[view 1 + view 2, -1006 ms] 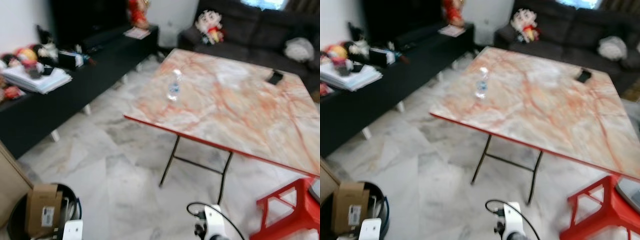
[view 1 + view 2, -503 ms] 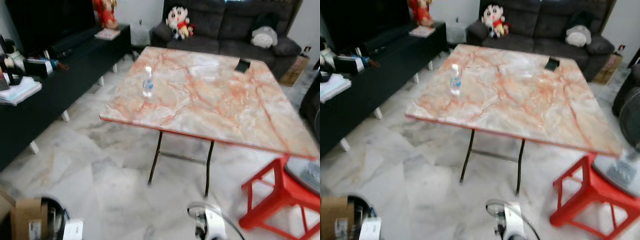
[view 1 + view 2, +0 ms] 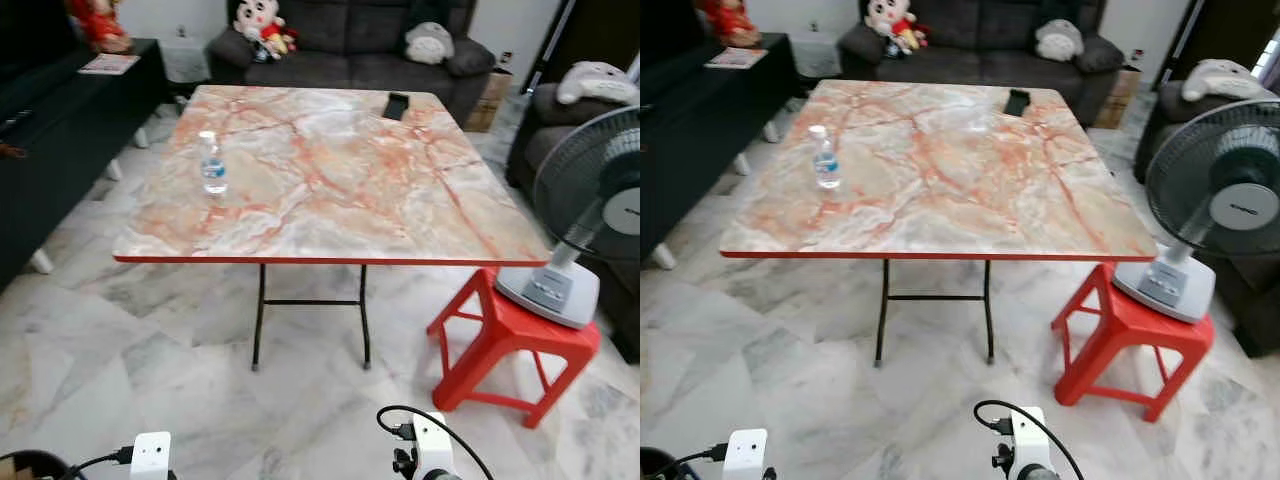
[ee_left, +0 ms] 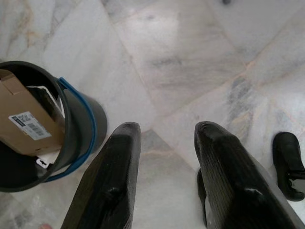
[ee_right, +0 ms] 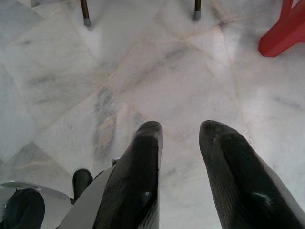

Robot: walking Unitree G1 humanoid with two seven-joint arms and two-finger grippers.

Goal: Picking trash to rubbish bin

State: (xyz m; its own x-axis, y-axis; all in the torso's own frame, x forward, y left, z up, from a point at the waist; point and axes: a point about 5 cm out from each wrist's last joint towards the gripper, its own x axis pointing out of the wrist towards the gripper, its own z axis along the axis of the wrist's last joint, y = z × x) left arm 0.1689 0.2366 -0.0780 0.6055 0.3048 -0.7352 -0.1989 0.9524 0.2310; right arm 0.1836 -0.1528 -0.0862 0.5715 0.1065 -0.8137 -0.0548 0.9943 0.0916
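Note:
A clear plastic water bottle [image 3: 211,164] with a blue label stands upright near the left side of the orange-veined marble table [image 3: 330,190]. A black bin with a blue handle [image 4: 76,125], holding a cardboard box [image 4: 26,121], sits on the floor beside my left gripper [image 4: 164,133], which hangs open over the tiles. My right gripper [image 5: 180,131] also hangs open above bare floor, holding nothing. Both arms are low, well short of the table.
A red plastic stool [image 3: 510,335] carries a grey fan [image 3: 590,200] right of the table. A dark phone [image 3: 396,104] lies at the table's far edge. A dark sofa [image 3: 350,45] with plush toys stands behind, a black cabinet [image 3: 50,130] to the left.
The camera has swung to the right: the table now sits square in front, the bin has slid out of the eye views, and the stool and fan have come further into sight.

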